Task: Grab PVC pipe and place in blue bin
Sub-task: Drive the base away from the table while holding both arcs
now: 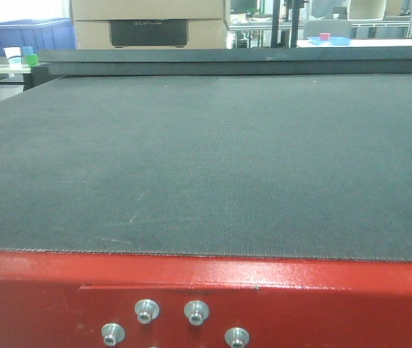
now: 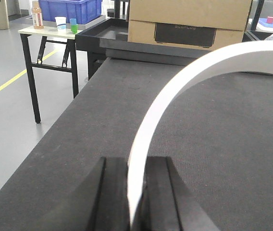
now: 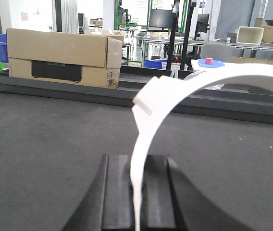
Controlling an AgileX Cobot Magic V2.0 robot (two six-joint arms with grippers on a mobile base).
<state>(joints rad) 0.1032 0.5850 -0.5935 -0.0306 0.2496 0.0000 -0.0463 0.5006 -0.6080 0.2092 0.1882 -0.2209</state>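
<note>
In the left wrist view my left gripper [image 2: 135,161] is shut on the thin white wall of a curved PVC pipe [image 2: 213,62], which arcs up and to the right above the dark mat. My right gripper [image 3: 137,159] is likewise shut on a white PVC pipe wall [image 3: 165,91] with a small step in its edge. Whether both hold the same piece I cannot tell. A blue bin [image 2: 71,8] stands on a side table at the far left, also seen as the blue bin [image 1: 25,32] in the front view. Neither gripper nor pipe appears in the front view.
The dark mat table [image 1: 206,167] has a red front edge [image 1: 206,290]. A cardboard box [image 3: 59,57] sits on the black rail at its far end. A side table [image 2: 50,33] with a bottle and cups stands left, beyond the mat's edge.
</note>
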